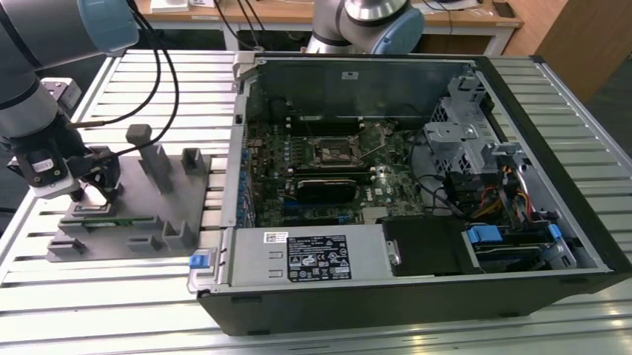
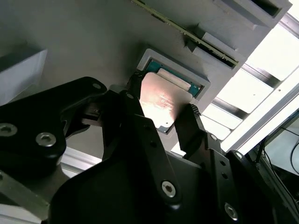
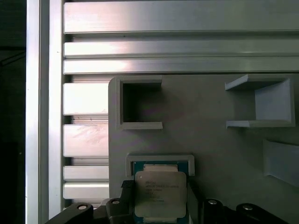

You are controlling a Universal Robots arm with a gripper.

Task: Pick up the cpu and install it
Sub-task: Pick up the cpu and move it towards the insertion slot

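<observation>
1. Gripper. In both wrist views the black two-finger gripper (image 2: pixel 162 97) is open around the cpu (image 2: pixel 159 105), a small flat square chip with a pale silver metal top. One black finger (image 2: pixel 189 126) stands beside each of two opposite edges of the chip.

2. Cpu location. The cpu lies in a shallow square pocket (image 3: pixel 159 159) of the grey plastic fixture plate (image 1: pixel 138 203). A strip of its green board shows at the pocket's far edge.

3. Fixture. The fixture rests on the slatted aluminium table (image 1: pixel 99 296) at the exterior view's left, under the gripper. A long narrow green memory stick (image 1: pixel 111 220) stands on edge in a slot near the cpu pocket. Upright grey posts rise from the plate.

4. Computer. At the exterior view's centre and right, just beside the fixture, lies an open black computer case (image 1: pixel 395 305). A grey metal power supply box (image 1: pixel 306 255) sits along its near wall. Further in is the green motherboard (image 1: pixel 296 166) with a square metal-framed socket (image 1: pixel 331 151).

5. Arm. The grey and pale blue arm (image 1: pixel 29 89) comes down at the upper left.
</observation>
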